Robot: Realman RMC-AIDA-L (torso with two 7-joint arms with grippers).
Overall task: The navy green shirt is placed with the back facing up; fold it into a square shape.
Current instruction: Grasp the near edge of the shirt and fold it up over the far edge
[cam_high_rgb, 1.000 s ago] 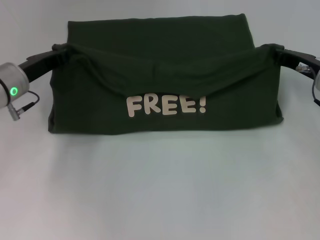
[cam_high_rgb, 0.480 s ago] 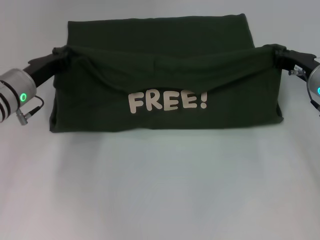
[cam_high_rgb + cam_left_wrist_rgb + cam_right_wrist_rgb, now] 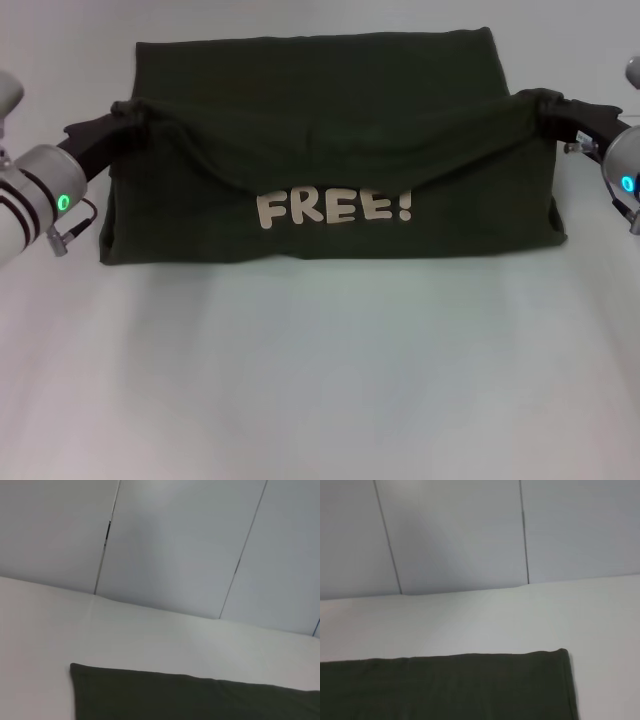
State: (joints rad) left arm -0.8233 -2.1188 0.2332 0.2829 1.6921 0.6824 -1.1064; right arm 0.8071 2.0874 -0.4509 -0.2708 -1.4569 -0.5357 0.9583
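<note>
The navy green shirt [image 3: 330, 110] lies across the far half of the white table [image 3: 320, 380], dark olive, partly folded. Its near layer is lifted and sags in the middle, showing cream letters "FREE!" [image 3: 333, 208]. My left gripper [image 3: 122, 112] is shut on the lifted fold's left corner. At the opposite corner, my right gripper [image 3: 538, 103] is shut on the cloth too. Between them the raised edge hangs in a shallow curve. Each wrist view shows a far corner of the shirt [image 3: 200, 700] [image 3: 450, 685] flat on the table, with no fingers in the picture.
Bare white table [image 3: 320, 380] stretches in front of the shirt toward me. Grey wall panels [image 3: 175, 545] stand behind the table's far edge.
Both grippers have pulled the held corners slightly toward me and lower, arms swinging inward at the frame edges. The lifted fold sags about as before.
</note>
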